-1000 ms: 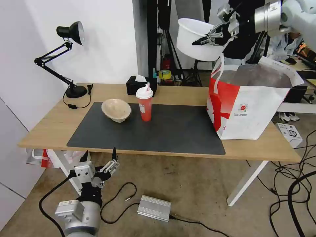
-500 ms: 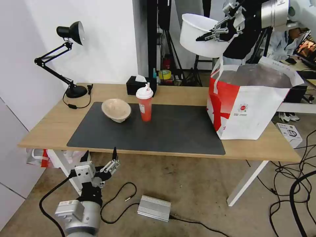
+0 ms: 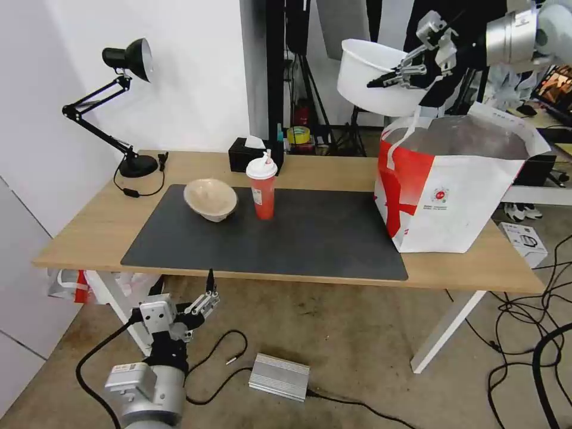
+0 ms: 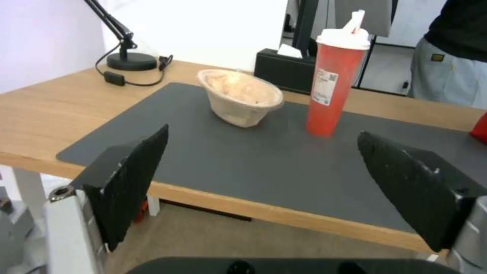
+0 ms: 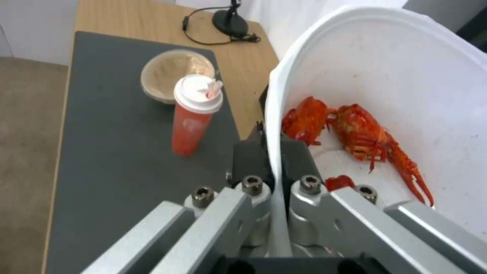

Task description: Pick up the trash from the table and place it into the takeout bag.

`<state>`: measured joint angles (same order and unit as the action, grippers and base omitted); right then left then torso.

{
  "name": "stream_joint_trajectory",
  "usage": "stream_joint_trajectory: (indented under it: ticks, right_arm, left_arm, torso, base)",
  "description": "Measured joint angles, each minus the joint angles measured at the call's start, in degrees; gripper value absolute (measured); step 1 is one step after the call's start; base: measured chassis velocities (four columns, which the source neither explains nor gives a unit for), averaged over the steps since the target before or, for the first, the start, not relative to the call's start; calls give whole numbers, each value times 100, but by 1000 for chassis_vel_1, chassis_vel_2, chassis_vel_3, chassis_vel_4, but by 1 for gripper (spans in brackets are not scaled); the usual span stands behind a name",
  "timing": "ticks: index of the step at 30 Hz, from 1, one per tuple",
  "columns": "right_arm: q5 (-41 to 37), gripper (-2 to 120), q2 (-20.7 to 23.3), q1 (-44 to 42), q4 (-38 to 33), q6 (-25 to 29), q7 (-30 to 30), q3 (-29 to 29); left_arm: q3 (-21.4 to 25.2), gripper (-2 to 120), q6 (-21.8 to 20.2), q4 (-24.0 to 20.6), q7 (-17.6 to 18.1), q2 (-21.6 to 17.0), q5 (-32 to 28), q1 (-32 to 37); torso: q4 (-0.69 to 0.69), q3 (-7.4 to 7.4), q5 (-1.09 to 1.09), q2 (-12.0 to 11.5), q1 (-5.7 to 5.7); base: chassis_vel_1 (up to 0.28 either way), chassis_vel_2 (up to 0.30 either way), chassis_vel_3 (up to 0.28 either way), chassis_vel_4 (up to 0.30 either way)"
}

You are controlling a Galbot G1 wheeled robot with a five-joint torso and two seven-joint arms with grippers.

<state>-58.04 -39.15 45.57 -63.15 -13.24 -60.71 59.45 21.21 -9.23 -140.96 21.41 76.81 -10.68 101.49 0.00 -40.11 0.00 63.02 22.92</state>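
Head view: right gripper (image 3: 386, 79) hangs high above the takeout bag (image 3: 453, 196), jaws clamped on the rim of the white bowl (image 3: 372, 74) holding red crayfish shells (image 5: 365, 140). Left gripper (image 3: 185, 298) waits in front of the table (image 3: 77, 232) edge, jaws wide apart, holding nothing.

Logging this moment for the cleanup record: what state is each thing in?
White bowl: lifted, tilted, red scraps inside.
Right end effector: shut on the bowl's rim.
Takeout bag: upright, open.
Red cup: upright, lidded.
Beige bowl: upright on the mat.
Left end effector: open, in front of the table edge.
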Motion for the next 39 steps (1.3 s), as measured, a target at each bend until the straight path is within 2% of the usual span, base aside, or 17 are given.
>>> stream_joint_trajectory:
  ticks: [18, 39]
  right_arm:
    - [102, 0, 631, -138, -70, 29, -94, -114]
    - [138, 0, 1029, -335, -176, 56, -123, -249]
  left_arm:
    - [16, 100, 7, -11, 2, -67, -7, 27]
    - [8, 100, 10, -57, 4, -101, 2, 81]
  torso:
    - [-1, 0, 0, 0, 0]
    - [-1, 0, 0, 0, 0]
  base:
    - [0, 0, 0, 0]
    - [0, 0, 0, 0]
